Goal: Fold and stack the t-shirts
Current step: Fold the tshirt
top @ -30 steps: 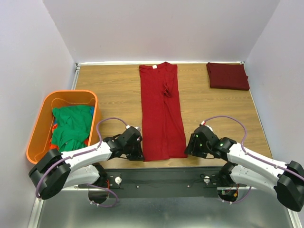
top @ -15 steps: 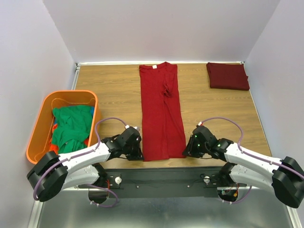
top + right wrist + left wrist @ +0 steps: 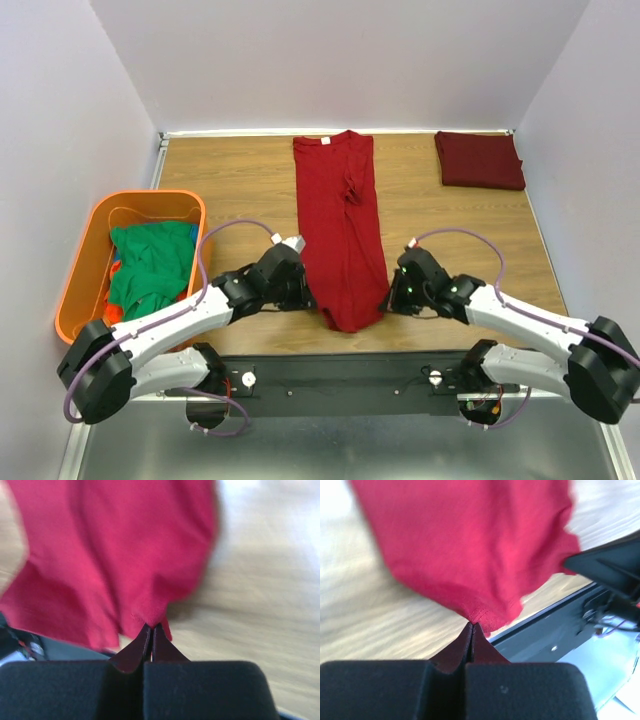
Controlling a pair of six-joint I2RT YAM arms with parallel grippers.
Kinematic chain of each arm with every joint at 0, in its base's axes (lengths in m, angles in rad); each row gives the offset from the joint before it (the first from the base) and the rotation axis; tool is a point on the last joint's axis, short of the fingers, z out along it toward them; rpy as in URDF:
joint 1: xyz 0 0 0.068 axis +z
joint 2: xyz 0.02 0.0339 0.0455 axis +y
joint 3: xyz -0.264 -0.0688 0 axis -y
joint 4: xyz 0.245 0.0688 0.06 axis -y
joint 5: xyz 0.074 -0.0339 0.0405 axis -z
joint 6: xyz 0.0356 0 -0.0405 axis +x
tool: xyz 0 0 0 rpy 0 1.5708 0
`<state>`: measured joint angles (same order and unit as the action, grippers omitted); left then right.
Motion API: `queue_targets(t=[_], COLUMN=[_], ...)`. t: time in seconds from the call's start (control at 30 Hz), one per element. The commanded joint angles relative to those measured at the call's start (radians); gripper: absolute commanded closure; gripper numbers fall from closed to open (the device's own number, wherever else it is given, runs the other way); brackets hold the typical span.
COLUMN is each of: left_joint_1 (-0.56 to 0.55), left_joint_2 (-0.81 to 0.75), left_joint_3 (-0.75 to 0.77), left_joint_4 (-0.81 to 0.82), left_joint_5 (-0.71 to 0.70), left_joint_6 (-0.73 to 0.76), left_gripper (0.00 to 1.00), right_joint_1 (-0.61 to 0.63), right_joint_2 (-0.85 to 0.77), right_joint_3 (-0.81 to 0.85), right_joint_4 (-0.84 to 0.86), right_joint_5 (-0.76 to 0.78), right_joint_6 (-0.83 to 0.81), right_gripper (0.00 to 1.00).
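A bright red t-shirt (image 3: 338,220) lies folded lengthwise down the middle of the table, collar at the far edge. Its near hem is lifted off the wood and sags between both grippers. My left gripper (image 3: 303,292) is shut on the hem's left corner (image 3: 479,615). My right gripper (image 3: 391,297) is shut on the hem's right corner (image 3: 150,616). A dark maroon t-shirt (image 3: 479,160) lies folded at the far right. Green t-shirts (image 3: 150,262) are heaped in the tub.
An orange plastic tub (image 3: 82,268) stands at the left edge of the table. White walls close in the table at the left, back and right. A black metal rail (image 3: 340,375) runs along the near edge between the arm bases.
Both grippers closed on the red t-shirt's near corners and raised them, moving away from the table's near edge. The hem, flat before, now hangs bunched between them.
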<state>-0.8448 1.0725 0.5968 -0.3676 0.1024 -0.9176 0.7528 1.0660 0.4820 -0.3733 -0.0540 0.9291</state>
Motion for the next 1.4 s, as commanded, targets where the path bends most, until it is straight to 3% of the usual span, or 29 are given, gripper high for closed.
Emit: queue_targets(t=[0.0,0.23,0.43,0.6,0.93,1.37], left_joint_1=[0.018,0.125,0.249,0.311,0.385,0.440], left_joint_2=[0.050,0.226,0.354,0.461,0.627,0.721], left_joint_3=[0.078,0.162,0.233,0.336,0.498,0.653], left_joint_4=[0.039,0.198,0.327,0.334,0.343,0.297], left_joint_5=[-0.075,-0.070,-0.053,-0.072,-0.040,-0.055], left_joint_6=[0.049,0.045,0.019,0.031,0.048,0.097], left_gripper=[1.00,1.00,1.00,1.00,1.00,1.00], right_joint_1=[-0.012,-0.099,-0.228,-0.291,-0.352,-0.451], right_joint_2=[0.115,0.398,0.592,0.731,0.818,0.911], right_joint_3=[0.186,0.469,0.602,0.711,0.843,0.977], right_joint_4=[-0.007,0.008,0.073,0.102,0.117,0.116], right_joint_5=[0.123,0.194,0.123,0.086,0.025,-0.069], right_joint_6=[-0.094,-0.179,-0.223,-0.237,-0.228,-0.231], right_gripper=[0.99,0.99,0.99,0.99,0.99,0.99])
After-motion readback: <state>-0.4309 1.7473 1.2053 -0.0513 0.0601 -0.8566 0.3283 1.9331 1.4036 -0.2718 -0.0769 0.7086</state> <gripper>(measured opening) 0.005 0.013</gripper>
